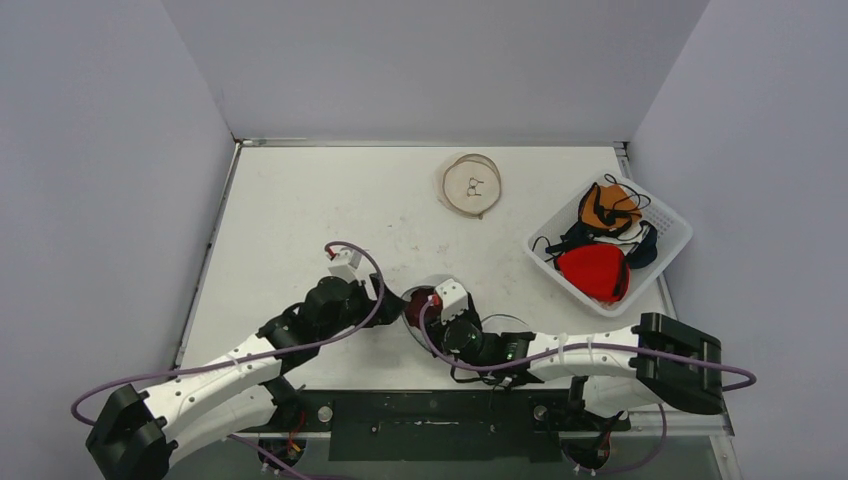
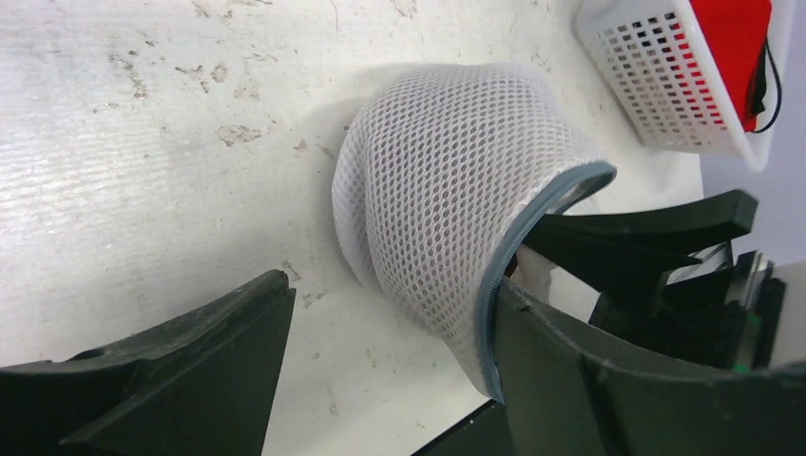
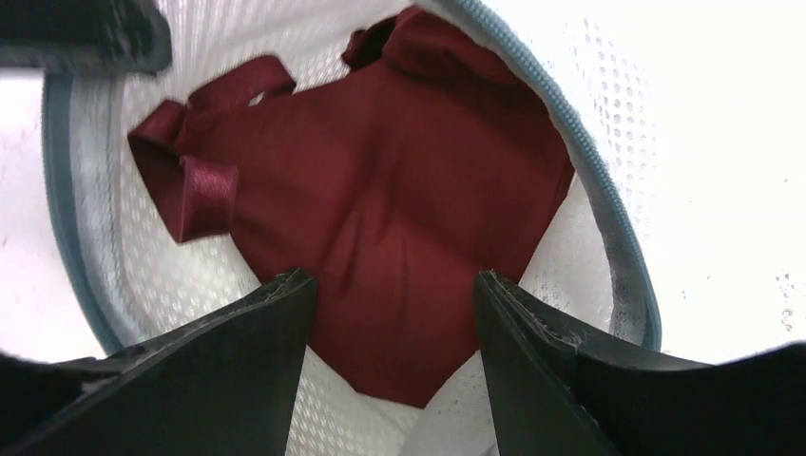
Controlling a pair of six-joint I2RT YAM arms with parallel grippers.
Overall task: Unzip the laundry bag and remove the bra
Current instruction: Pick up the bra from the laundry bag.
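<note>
Black-fingered left claw [image 2: 394, 294] hovers spread at 9 o'clock above the table [image 1: 300, 220], one side touching the grey rim of the white mesh laundry bag [image 2: 447, 180], apparently propping its unzipped mouth open. Inside lies the dark red bra [image 3: 399, 190], not yet lifted. The right claw [image 3: 392, 280], reaching in from 4 o'clock, is spread either side of the cloth without pinching it. Only the bag's slack lip looks likely to snag the pull. A round mesh pouch [image 1: 472, 185] sits at 12 o'clock, a white basket [image 1: 665, 222] of garments at 2 o'clock, both well apart
</note>
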